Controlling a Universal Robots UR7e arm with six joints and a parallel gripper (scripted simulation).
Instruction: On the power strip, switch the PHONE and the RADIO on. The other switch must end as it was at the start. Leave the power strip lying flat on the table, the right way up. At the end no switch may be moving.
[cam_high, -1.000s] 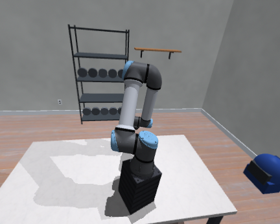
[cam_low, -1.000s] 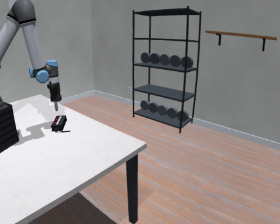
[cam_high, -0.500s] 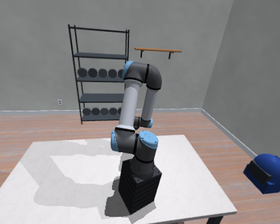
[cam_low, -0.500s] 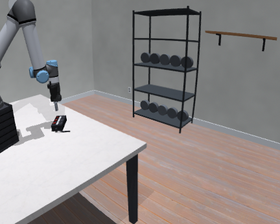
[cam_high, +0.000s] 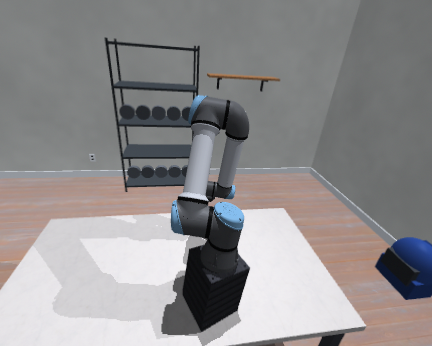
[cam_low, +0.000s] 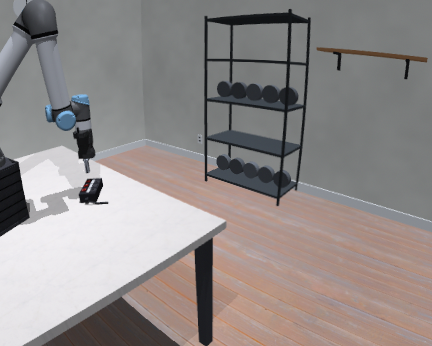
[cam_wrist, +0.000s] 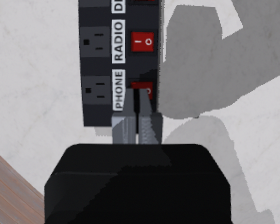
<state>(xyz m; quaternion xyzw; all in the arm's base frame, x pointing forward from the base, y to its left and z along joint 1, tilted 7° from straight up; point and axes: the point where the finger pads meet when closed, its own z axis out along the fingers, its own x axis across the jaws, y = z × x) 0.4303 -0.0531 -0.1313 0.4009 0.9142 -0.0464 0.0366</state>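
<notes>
A black power strip (cam_wrist: 120, 47) lies flat on the white table, also small in the exterior view (cam_low: 91, 190). My gripper (cam_wrist: 136, 102) is shut with nothing between its fingers. Its tips are over the near edge of the PHONE switch and hide part of it. In the exterior view the gripper (cam_low: 86, 165) hangs a little above the strip. In the top view the arm hides both the strip and the gripper.
The robot's black base (cam_high: 216, 287) stands on the table near its front edge. A dark metal shelf rack (cam_low: 256, 102) with round weights stands by the wall, off the table. A blue object (cam_high: 407, 267) sits on the floor at the right.
</notes>
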